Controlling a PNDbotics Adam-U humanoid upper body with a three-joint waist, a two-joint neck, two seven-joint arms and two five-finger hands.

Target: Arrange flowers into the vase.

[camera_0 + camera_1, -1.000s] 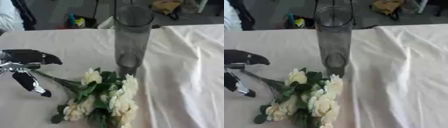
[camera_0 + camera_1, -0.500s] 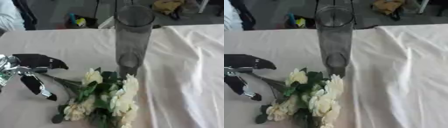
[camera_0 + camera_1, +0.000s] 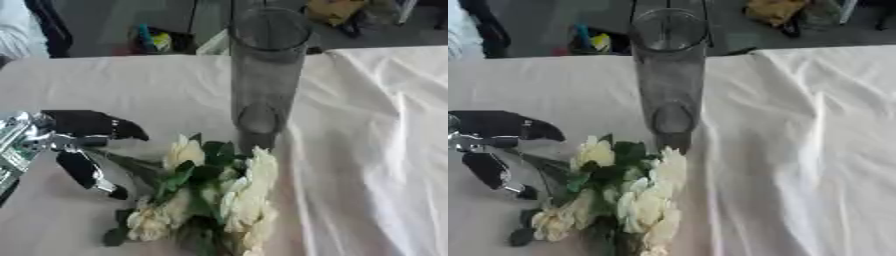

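A white cloth covers the table; a tall glass vase stands on it, cream flowers lying just before the vase.

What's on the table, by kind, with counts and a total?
Glass vase: 1, upright
Bunch of cream flowers: 1, lying flat before the vase
Robot hand: 1, the left, its fingers open beside the stems
White tablecloth: 1
Total: 4
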